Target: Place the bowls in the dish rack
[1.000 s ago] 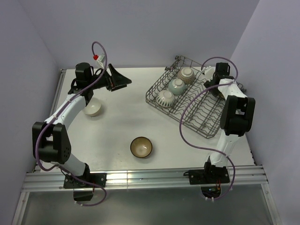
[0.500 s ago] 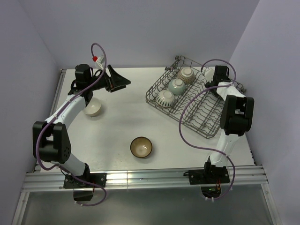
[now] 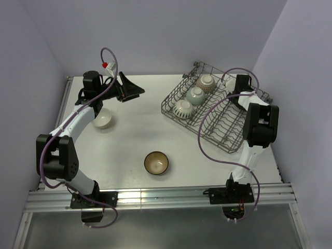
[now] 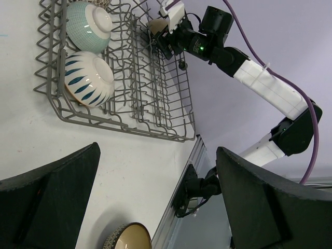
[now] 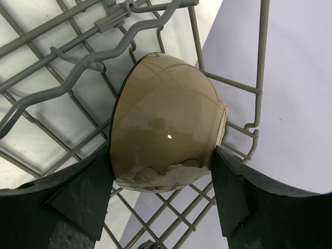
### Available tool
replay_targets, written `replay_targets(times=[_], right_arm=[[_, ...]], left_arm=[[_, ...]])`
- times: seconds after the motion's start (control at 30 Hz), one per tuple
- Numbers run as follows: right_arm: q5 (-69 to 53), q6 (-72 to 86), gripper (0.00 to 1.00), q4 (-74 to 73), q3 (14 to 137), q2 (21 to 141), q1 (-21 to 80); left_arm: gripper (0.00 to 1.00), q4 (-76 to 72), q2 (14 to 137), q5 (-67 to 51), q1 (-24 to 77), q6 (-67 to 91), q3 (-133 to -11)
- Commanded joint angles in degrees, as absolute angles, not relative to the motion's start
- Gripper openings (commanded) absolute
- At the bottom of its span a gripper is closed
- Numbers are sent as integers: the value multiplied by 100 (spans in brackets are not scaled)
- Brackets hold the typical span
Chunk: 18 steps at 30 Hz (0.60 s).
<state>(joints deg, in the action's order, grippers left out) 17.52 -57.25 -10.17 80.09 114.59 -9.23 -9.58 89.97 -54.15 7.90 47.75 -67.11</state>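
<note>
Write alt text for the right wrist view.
A glossy tan bowl, tipped on its side, is clamped between the two dark jaws of the right gripper. The grey wires of the dish rack run behind and around it, with a pale lilac wall beyond the rack's edge.

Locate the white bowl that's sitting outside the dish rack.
Top view: the white bowl sits on the table's left side, right beside the left arm's white forearm, up and left of the brown bowl near the front centre.
</note>
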Motion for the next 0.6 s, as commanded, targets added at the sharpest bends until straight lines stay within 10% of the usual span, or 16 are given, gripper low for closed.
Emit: replay_targets(times=[0.0,0.13,0.3,0.57], right_arm=[[1890,-5827,28,-809,8034,11347,-861],[1819,-5854,73,-765,7875,11215,-853],[1793,-5801,98,-914,7893,11145,-844],[1679,-5660,100,-1081,7910,10907,-826]], left_arm=[[99,-1072,8982,-5484,756,4685,-6759],[100,-1028,8956,-5458,756,4632,-6750],[100,-976,8895,-5449,756,4579,-6724],[100,-747,8728,-5379,738,4360,-6662]])
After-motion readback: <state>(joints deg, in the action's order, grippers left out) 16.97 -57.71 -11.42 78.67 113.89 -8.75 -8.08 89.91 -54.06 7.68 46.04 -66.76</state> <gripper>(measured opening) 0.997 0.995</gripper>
